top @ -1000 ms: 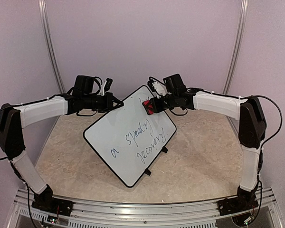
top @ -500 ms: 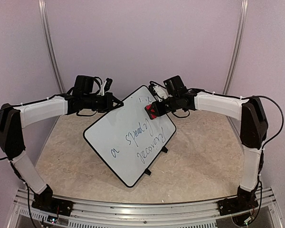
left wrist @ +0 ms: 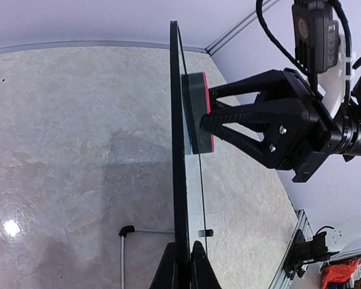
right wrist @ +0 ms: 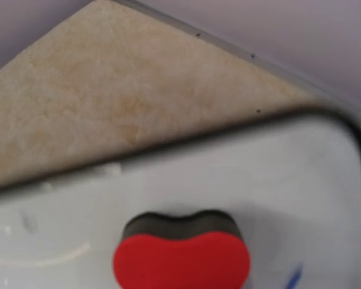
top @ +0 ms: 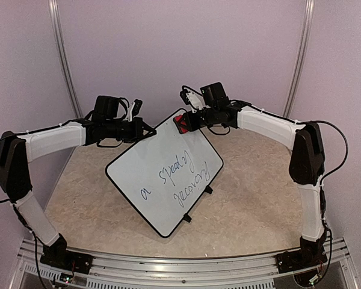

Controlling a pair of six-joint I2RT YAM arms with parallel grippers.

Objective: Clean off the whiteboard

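Observation:
The whiteboard point(top: 138, 165) stands tilted on the table with dark handwriting point(top: 182, 176) across its middle. My left gripper point(top: 147, 129) is shut on its upper left rim. In the left wrist view the board is edge-on point(left wrist: 179, 144), clamped between my fingers point(left wrist: 168, 268). My right gripper point(top: 189, 121) is shut on the red eraser point(top: 179, 123) and presses it against the board's top corner. The left wrist view shows the eraser point(left wrist: 198, 114) flat on the board face. In the right wrist view the eraser point(right wrist: 180, 259) sits on the white surface point(right wrist: 289, 186) near the rounded corner.
Small black feet point(top: 208, 190) stick out at the board's lower right edge. Purple walls close in the back and sides. A metal rail point(top: 180, 268) runs along the near edge. A thin white stand leg point(left wrist: 121, 253) lies behind the board.
My right gripper moved the eraser up and left along the board, from its right edge to the top corner. The left gripper and board stayed still.

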